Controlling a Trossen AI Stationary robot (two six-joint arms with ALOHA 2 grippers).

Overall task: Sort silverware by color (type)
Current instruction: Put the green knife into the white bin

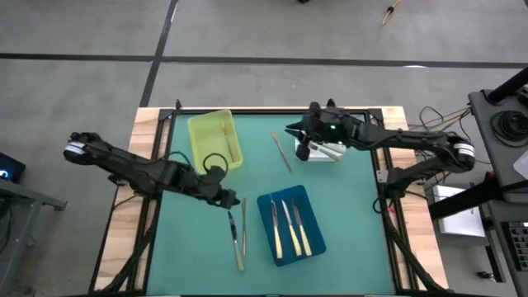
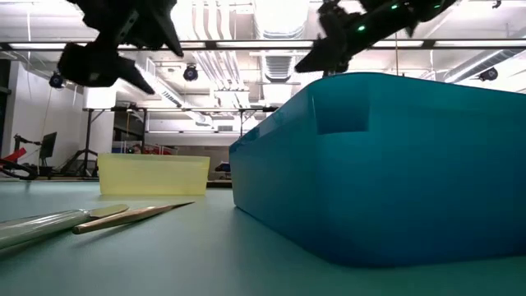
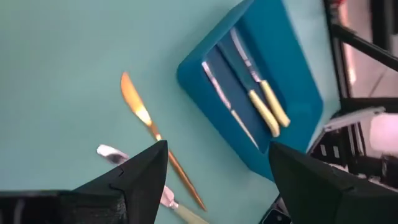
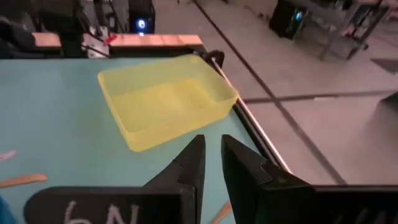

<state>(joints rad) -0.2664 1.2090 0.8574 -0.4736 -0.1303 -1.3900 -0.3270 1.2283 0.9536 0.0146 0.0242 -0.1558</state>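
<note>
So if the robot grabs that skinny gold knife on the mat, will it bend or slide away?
The gold knife looks like thin, shiny metal, so it probably stays stiff rather than flopping. It lies flat on the smooth green mat, so it may skid if nudged. Being so slim and low, it could be tricky to pinch, and it likely feels light.

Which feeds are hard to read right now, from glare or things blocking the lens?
Low view: ceiling lights blow out, and the blue tray fills the right side, hiding what it holds. Left wrist view: dark left gripper fingers cover the lower edge. High view: even light, nothing blocked.
</note>
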